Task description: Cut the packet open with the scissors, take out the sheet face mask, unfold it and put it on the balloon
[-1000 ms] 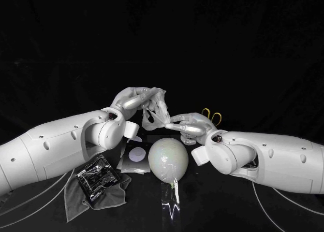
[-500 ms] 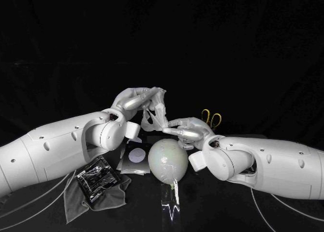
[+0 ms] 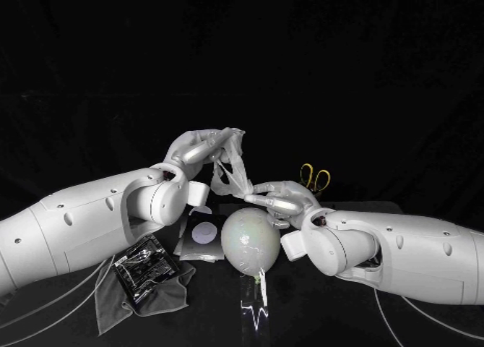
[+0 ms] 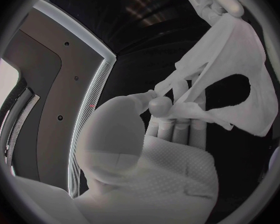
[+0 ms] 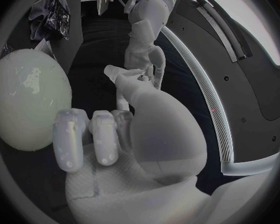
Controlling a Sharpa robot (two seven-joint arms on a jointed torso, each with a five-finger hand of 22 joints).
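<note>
The white sheet face mask (image 3: 230, 168) hangs above the table, partly unfolded, its eye holes showing in the left wrist view (image 4: 231, 79). My left hand (image 3: 201, 150) holds its upper edge, fingers bunched on the fabric (image 4: 168, 115). My right hand (image 3: 274, 197) pinches the mask's lower end between thumb and a finger, other fingers curled (image 5: 109, 134). Below both hands, the pale balloon (image 3: 251, 238) (image 5: 27, 102) lies on the table. The scissors (image 3: 315, 176), yellow-handled, lie behind the right hand. The opened black packet (image 3: 145, 262) rests at front left.
A grey cloth (image 3: 148, 295) lies under the packet at the front left. A dark square plate with a pale disc (image 3: 204, 233) sits just left of the balloon. Thin cables (image 3: 409, 329) curve along the table's front.
My right arm has moved only slightly and the hand is still pinching the mask's lower end. The left hand stays put with the mask's top.
</note>
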